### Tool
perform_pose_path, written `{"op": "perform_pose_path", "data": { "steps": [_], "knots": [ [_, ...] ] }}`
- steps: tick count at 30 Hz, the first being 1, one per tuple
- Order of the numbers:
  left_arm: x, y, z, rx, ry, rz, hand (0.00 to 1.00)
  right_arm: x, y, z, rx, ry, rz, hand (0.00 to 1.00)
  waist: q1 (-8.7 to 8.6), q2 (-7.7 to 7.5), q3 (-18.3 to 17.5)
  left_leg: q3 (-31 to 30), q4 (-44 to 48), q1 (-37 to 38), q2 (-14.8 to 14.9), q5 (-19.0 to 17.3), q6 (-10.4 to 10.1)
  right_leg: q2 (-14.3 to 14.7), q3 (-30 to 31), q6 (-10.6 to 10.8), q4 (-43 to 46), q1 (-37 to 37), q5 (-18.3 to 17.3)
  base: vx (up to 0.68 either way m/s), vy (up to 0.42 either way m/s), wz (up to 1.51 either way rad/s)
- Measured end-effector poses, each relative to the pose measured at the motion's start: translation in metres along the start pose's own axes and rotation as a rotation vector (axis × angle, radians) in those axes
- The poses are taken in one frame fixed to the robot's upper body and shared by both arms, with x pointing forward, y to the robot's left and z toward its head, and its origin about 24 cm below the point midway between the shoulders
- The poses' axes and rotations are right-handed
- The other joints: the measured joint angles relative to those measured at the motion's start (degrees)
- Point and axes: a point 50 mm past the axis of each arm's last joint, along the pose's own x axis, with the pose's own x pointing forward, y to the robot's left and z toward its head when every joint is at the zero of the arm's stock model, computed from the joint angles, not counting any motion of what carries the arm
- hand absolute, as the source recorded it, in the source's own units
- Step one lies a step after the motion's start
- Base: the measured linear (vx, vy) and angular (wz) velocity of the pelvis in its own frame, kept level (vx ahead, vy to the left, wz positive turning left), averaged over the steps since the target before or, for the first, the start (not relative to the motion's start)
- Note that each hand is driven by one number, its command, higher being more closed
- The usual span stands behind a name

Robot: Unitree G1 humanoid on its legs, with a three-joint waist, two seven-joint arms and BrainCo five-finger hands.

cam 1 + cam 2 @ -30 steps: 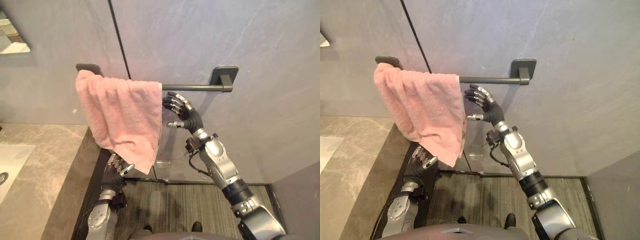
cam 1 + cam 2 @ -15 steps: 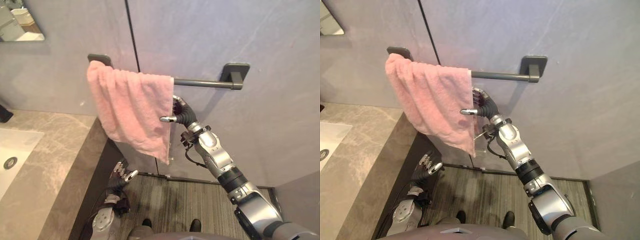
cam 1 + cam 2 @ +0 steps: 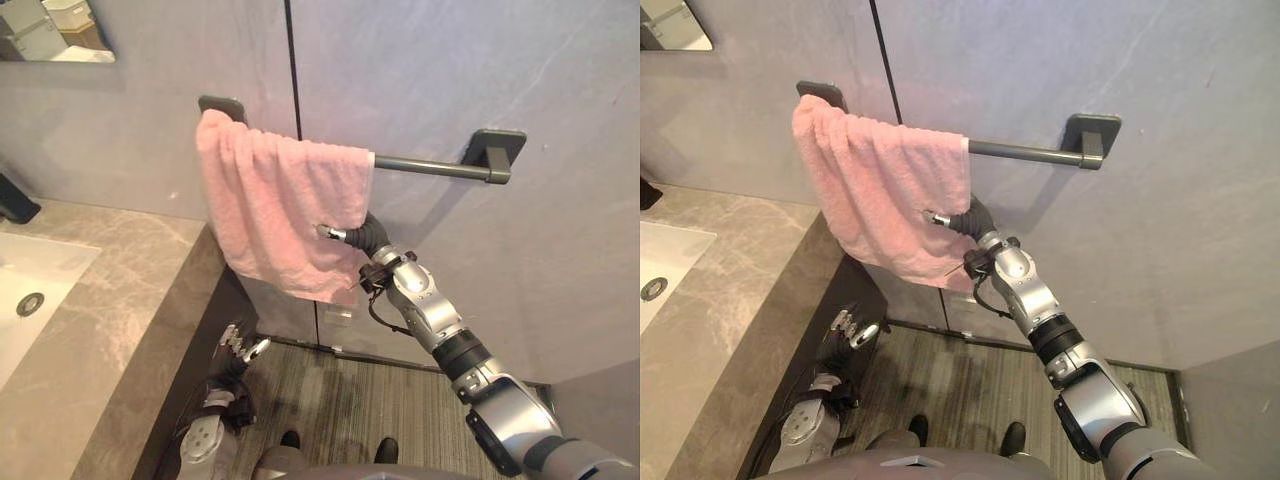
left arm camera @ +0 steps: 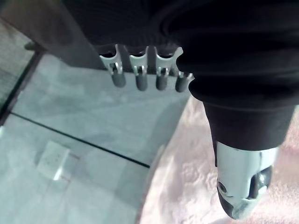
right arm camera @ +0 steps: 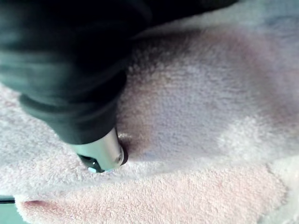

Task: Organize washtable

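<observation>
A pink towel (image 3: pixel 280 210) hangs over the left part of a dark wall bar (image 3: pixel 430 167), bunched toward the left bracket. My right hand (image 3: pixel 365 235) is at the towel's right edge, about halfway down. Its thumb (image 5: pixel 103 156) presses on the front of the cloth, the fingers are hidden behind the cloth, and the hand is shut on the towel. My left hand (image 3: pixel 240 350) hangs low beside the counter's dark side panel, with straight fingers (image 4: pixel 140 79) and nothing in it. Part of the towel (image 4: pixel 196 182) hangs just past it.
A marble counter (image 3: pixel 110 330) with a white sink (image 3: pixel 30 290) runs along the left. A mirror corner (image 3: pixel 55 30) shows at upper left. The grey wall carries the bar, and a striped floor (image 3: pixel 350 400) lies below.
The view has shifted. My right hand moved left from the open space under the bar to the towel's edge and closed on the cloth. The left hand stays hanging.
</observation>
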Motion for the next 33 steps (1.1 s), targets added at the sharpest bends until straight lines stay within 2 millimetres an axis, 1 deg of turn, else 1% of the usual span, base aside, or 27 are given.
{"op": "perform_pose_path", "data": {
  "steps": [4,6,9,12,15,16,18,19,22,23,26,28,32,33],
  "knots": [
    [0.002,0.008,0.021,-0.004,-0.091,0.044,0.0,-0.001,-0.002,0.001,0.002,-0.003,-0.009,1.0,-0.04,-0.25,0.2,0.0,0.0,0.1,0.0,0.2,-0.1,0.0,0.0,0.0,0.0,0.1,0.0,0.0,0.0,0.0],
    [0.003,0.013,0.033,-0.002,-0.145,0.067,0.0,-0.004,-0.007,0.0,0.013,-0.005,-0.033,1.0,-0.05,-0.28,0.2,-0.1,0.0,0.1,-0.1,0.2,0.0,0.0,0.0,0.0,0.0,0.2,0.0,0.0,0.0,0.0],
    [0.002,0.021,0.041,0.002,-0.182,0.102,0.0,-0.014,-0.019,-0.001,0.042,-0.027,-0.093,1.0,-0.11,-0.31,0.3,0.0,-0.3,0.4,-0.1,0.3,0.2,-0.1,0.0,0.0,0.0,0.4,0.0,0.0,0.0,0.0],
    [0.001,0.023,0.048,0.004,-0.216,0.112,0.0,-0.025,-0.031,-0.002,0.059,-0.038,-0.157,1.0,-0.14,-0.42,0.5,0.0,-0.6,0.6,-0.1,0.4,0.3,-0.1,0.0,0.0,0.0,0.5,-0.1,-0.01,0.001,-0.01],
    [-0.001,0.029,0.058,0.004,-0.261,0.14,0.0,-0.034,-0.044,-0.002,0.066,-0.05,-0.221,1.0,-0.77,-0.45,0.9,0.6,-1.8,1.3,-0.2,0.9,0.0,-0.2,-0.1,0.4,0.0,0.5,-0.4,-0.04,0.004,-0.02],
    [-0.002,0.033,0.061,0.007,-0.274,0.158,0.0,-0.038,-0.05,-0.002,0.071,-0.058,-0.251,1.0,-1.22,-0.41,0.9,0.9,-2.3,1.7,-0.2,1.2,0.0,-0.3,0.0,0.4,0.0,0.6,-0.4,0.0,0.0,0.0],
    [-0.003,0.037,0.062,0.009,-0.281,0.173,0.0,-0.042,-0.056,-0.002,0.076,-0.065,-0.281,1.0,-1.46,-0.22,1.1,1.5,-2.7,2.1,-0.2,1.3,0.1,-0.4,0.0,0.4,0.0,0.6,-0.4,-0.02,0.013,-0.05],
    [-0.003,0.038,0.063,0.01,-0.286,0.179,0.0,-0.051,-0.065,0.001,0.076,-0.083,-0.329,1.0,-1.52,-0.01,1.3,1.9,-2.7,2.2,-0.2,1.4,0.1,-0.5,0.0,0.3,-0.1,0.6,-0.5,-0.01,0.014,-0.04],
    [-0.005,0.041,0.067,0.012,-0.303,0.193,0.0,-0.056,-0.071,0.001,0.062,-0.087,-0.349,1.0,-1.86,0.06,1.7,2.2,-2.8,2.3,-0.3,1.4,0.1,-0.6,0.1,0.2,-0.1,0.6,-0.5,0.0,0.008,-0.03],
    [-0.005,0.041,0.071,0.005,-0.319,0.196,0.0,-0.057,-0.072,0.002,0.057,-0.09,-0.349,1.0,-2.41,0.06,1.7,2.2,-2.8,2.3,-0.3,1.5,0.2,-0.6,0.1,0.2,-0.1,0.5,-0.5,0.0,0.0,0.0],
    [-0.002,0.038,0.075,-0.007,-0.34,0.187,0.0,-0.06,-0.072,0.004,0.054,-0.1,-0.36,1.0,-2.95,0.16,1.7,2.4,-2.7,2.5,-0.2,2.0,0.0,-0.5,0.3,0.6,0.0,0.4,-0.2,0.04,0.001,-0.02],
    [0.004,0.032,0.079,-0.012,-0.357,0.167,0.0,-0.062,-0.073,0.004,0.049,-0.105,-0.362,1.0,-2.95,0.15,1.7,2.8,-2.7,2.9,-0.2,2.1,-0.1,-0.5,0.6,0.3,0.0,0.4,0.1,0.04,0.008,-0.08],
    [0.024,0.006,0.095,-0.021,-0.411,0.062,0.0,-0.061,-0.073,0.004,0.049,-0.106,-0.371,1.0,-3.05,0.21,1.8,3.6,-2.6,2.9,-0.2,2.0,0.0,-0.6,1.8,0.4,-0.1,0.3,0.6,-0.01,0.014,-0.1],
    [0.031,-0.004,0.102,-0.016,-0.434,0.022,0.0,-0.06,-0.072,0.004,0.048,-0.107,-0.365,1.0,-3.17,0.21,1.8,3.8,-2.6,2.9,-0.2,2.0,0.0,-0.6,1.9,0.4,-0.1,0.0,0.7,0.0,0.003,-0.09]
  ]
}}
